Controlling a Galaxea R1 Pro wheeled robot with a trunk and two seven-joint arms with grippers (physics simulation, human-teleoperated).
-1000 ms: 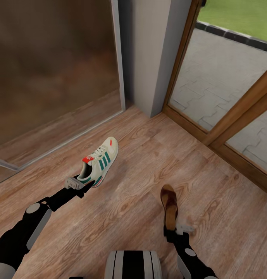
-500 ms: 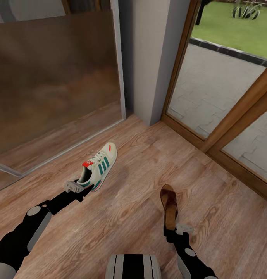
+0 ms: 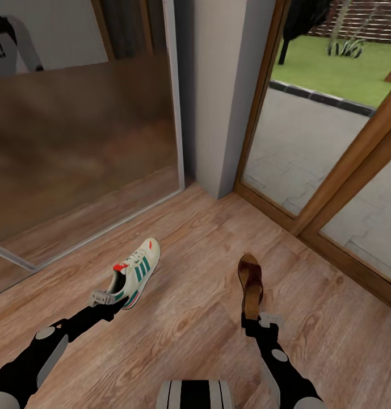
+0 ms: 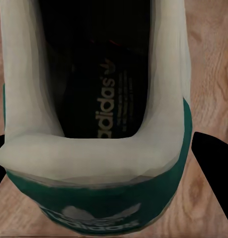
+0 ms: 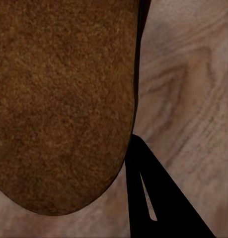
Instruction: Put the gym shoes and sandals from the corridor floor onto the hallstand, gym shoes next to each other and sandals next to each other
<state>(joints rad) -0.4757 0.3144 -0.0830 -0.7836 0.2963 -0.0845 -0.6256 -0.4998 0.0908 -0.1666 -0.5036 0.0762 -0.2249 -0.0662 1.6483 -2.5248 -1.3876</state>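
One cream gym shoe (image 3: 135, 270) with green stripes hangs tilted over the corridor floor (image 3: 184, 324). My left gripper (image 3: 116, 293) is shut on its heel. In the left wrist view the green heel (image 4: 94, 198) fills the space between the black fingers (image 4: 210, 156). A brown sandal (image 3: 251, 283) points away from me, and my right gripper (image 3: 252, 318) is shut on its heel end. The right wrist view looks onto the sandal's tan insole (image 5: 64, 99), with one black finger (image 5: 146, 198) beside it. The hallstand is out of view.
A large reflective panel (image 3: 76, 147) stands at the left, with a grey wall corner (image 3: 218, 91) behind the shoes. A wood-framed glass door (image 3: 331, 187) runs along the right, looking onto paving and grass. My base (image 3: 195, 395) shows at the bottom.
The head view has tilted up and drawn back, so more of the garden shows. Both grippers keep their hold, and the gym shoe now looks a little smaller and lower in the picture, the sandal slightly higher.
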